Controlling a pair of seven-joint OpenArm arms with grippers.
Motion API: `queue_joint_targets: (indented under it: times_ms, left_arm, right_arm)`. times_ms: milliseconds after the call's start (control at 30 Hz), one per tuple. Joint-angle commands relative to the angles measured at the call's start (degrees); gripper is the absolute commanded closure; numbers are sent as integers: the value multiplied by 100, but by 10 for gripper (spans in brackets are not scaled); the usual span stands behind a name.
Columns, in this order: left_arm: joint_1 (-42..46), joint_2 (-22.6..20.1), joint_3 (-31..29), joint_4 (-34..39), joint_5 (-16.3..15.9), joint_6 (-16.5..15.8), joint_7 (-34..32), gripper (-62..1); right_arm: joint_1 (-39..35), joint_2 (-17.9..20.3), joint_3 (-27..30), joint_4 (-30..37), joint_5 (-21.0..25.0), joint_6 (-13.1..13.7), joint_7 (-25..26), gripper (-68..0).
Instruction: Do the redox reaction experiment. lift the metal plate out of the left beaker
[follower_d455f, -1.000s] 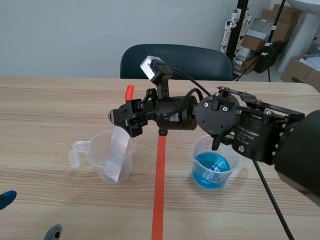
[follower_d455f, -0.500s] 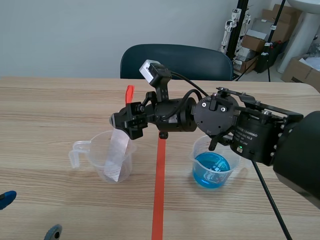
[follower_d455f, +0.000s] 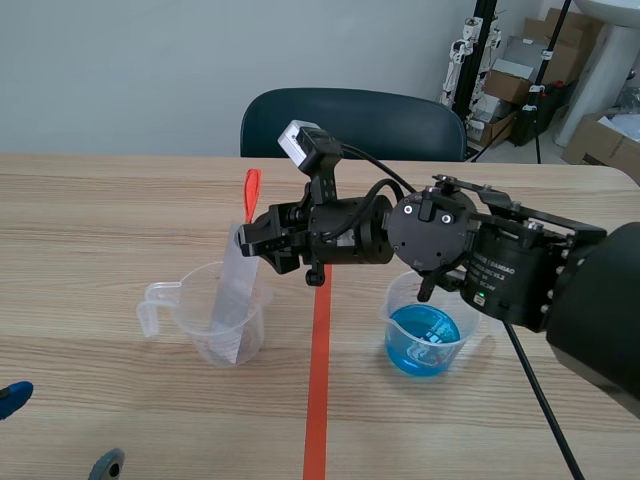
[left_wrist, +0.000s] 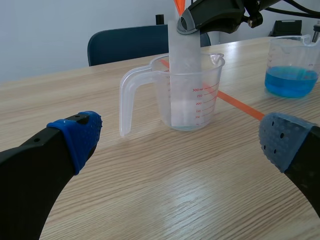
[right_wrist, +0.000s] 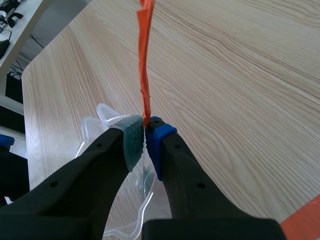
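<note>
My left gripper hangs open just short of the left beaker, out of the lift's way. The plate stands tilted inside that beaker, its lower end deep in, so it is not out yet. My right gripper reaches over the beaker and pinches the plate's top, under its orange tab, ready to draw it upward. The blue beaker sits well right of the left beaker.

Light: bright, even, diffuse.
Shadows: faint, soft-edged, beneath the beaker.
Glare: pale sheen on the table in the left wrist view.
</note>
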Motion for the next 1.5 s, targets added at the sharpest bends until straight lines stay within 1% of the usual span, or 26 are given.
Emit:
queue_joint_targets:
  times_ms: [0, 100, 167, 300, 367, 500, 600, 733, 933, 1133, 1467]
  left_arm:
    - [44, 0, -4, 35, -55, -11, -301, -623]
    - [44, 0, -4, 35, -55, -11, -301, -623]
    - [44, 0, -4, 35, -55, -11, -301, -623]
    - [44, -2, -4, 35, -55, -11, -301, -623]
    - [46, -2, -4, 35, -55, -11, -301, -623]
    - [46, -2, -7, 35, -55, -11, -301, -623]
    - [46, -2, -7, 35, -55, -11, -301, -623]
    - [46, -2, -7, 35, -55, -11, -301, -623]
    - [46, -2, -7, 35, -55, -11, -301, -623]
    - [46, -2, -7, 35, -52, -11, -301, -623]
    - [44, -2, -7, 35, -52, -11, -301, -623]
  right_arm:
    - [144, -76, 42, 90, 59, 28, 20, -6]
    - [146, -76, 42, 90, 59, 74, 17, -6]
    - [146, -76, 44, 92, 59, 291, 13, -6]
    - [149, -76, 44, 122, 48, 511, -76, -7]
    - [149, -76, 44, 173, -17, 520, -138, -7]
    - [146, -74, 44, 345, -402, 584, -238, -6]
    - [146, -74, 44, 472, -664, 584, -284, -6]
    - [146, -76, 44, 608, -859, 586, -302, -6]
    - [146, -76, 44, 1008, -1003, 651, -533, -7]
    - [146, -13, 44, 1547, -1073, 647, -780, -6]
    - [149, 275, 44, 2503, -1368, 643, -831, -6]
